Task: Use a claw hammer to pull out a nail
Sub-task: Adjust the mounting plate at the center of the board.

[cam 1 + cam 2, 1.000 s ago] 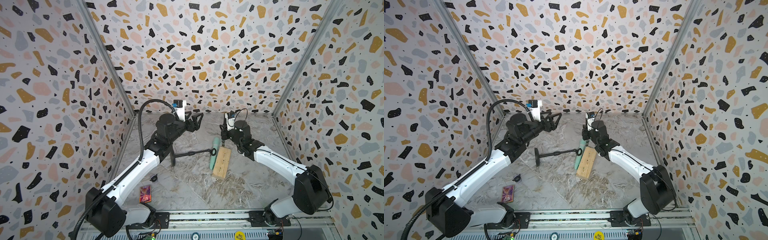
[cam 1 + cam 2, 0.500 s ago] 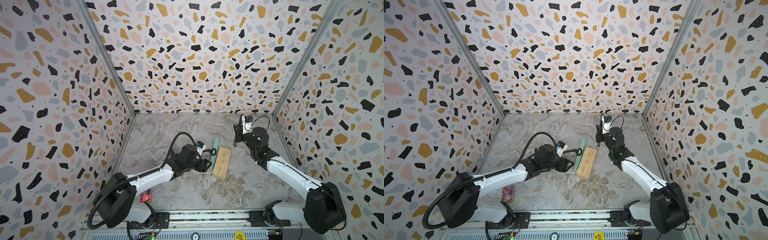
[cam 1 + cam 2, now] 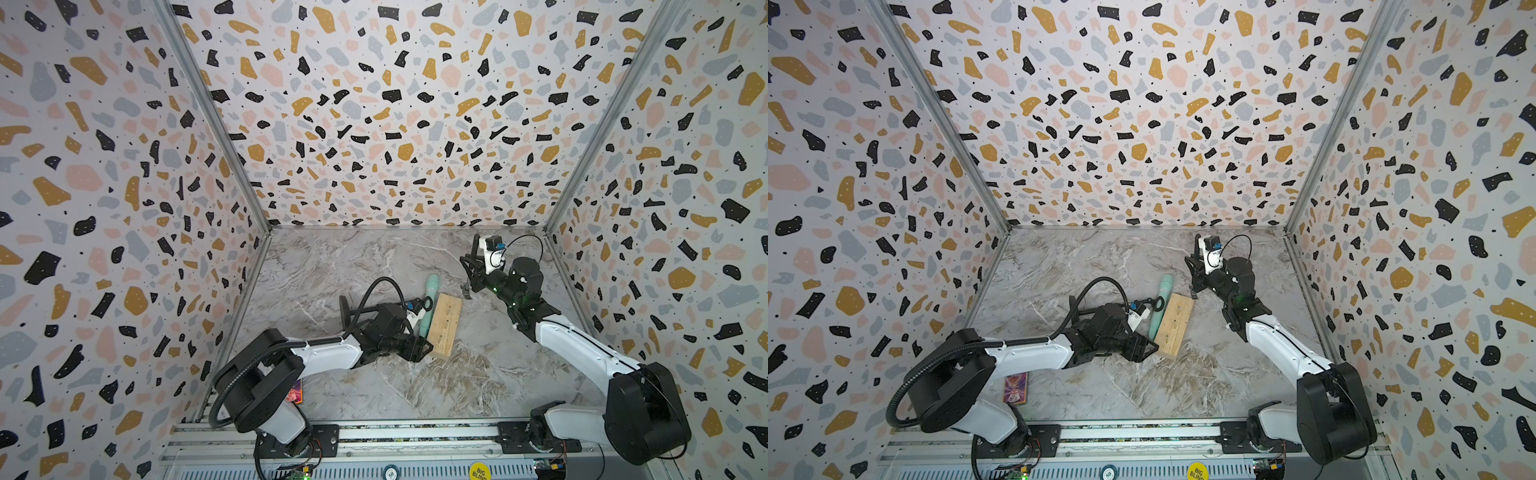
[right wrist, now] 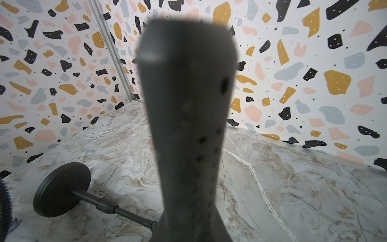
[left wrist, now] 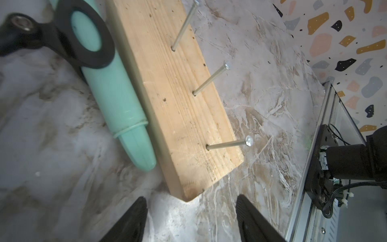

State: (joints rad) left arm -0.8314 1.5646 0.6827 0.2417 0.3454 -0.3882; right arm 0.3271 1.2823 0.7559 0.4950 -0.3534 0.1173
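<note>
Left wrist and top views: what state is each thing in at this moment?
wooden block: flat on table
nails: three, standing in block
claw hammer: gripped by its handle
right gripper: shut on claw hammer
left gripper: open, at block's near end
mint-green tool: lying alongside block
black rod: lying down, ring end over mint-green tool

LOC: robot test cell, lab-type | ENCL: terrazzo-print wall panels [image 3: 395, 104] on 3 sides, alu corner profiles [image 3: 217, 120] | FLOOR: marble-look sheet [image 3: 332, 257] | MOUNT: L arm [image 3: 324, 353] + R arm [image 3: 582, 345], bases on slotted alu rail [image 3: 415, 434] at front | MISC: exposed cabling, no household fittings
</note>
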